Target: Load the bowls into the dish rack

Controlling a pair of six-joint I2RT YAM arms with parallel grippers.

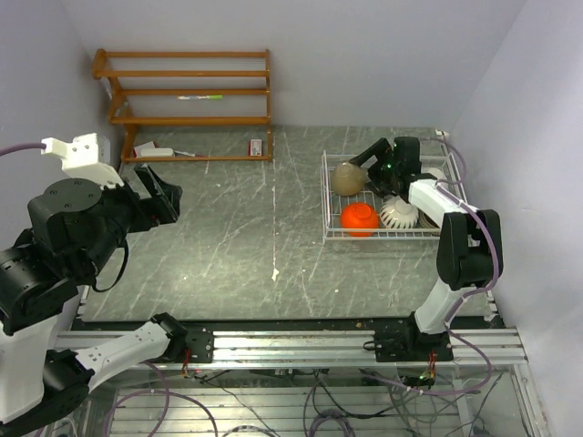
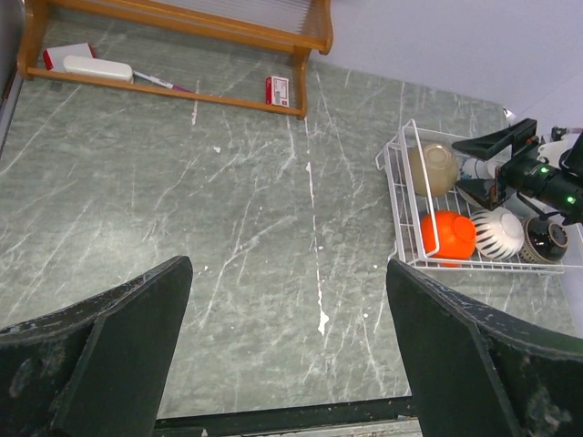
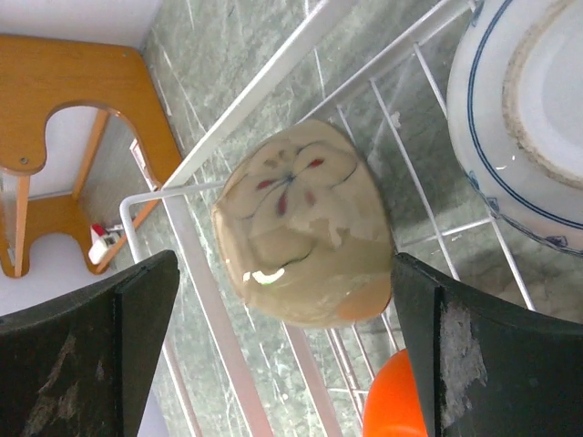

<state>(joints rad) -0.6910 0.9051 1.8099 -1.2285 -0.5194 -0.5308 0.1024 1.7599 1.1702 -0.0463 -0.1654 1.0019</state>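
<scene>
The white wire dish rack (image 1: 325,196) stands at the right of the table. In it lie a tan bowl (image 1: 347,179), an orange-red bowl (image 1: 359,218), a ribbed white bowl (image 1: 398,214) and a dark bowl (image 2: 547,239). My right gripper (image 1: 364,171) is open above the rack's far left corner. In the right wrist view the tan bowl (image 3: 301,228) lies between its spread fingers, with the blue-and-white bowl (image 3: 524,118) to the right and the orange-red bowl (image 3: 396,405) below. My left gripper (image 1: 164,194) is open and empty, raised over the table's left side, far from the rack (image 2: 401,196).
A brown wooden shelf unit (image 1: 191,91) stands at the back left, with a white object (image 1: 150,152), a small red box (image 1: 257,146) and a pen (image 1: 200,96) on it. A metal rail (image 1: 291,344) runs along the near edge. Walls close in at left, back and right.
</scene>
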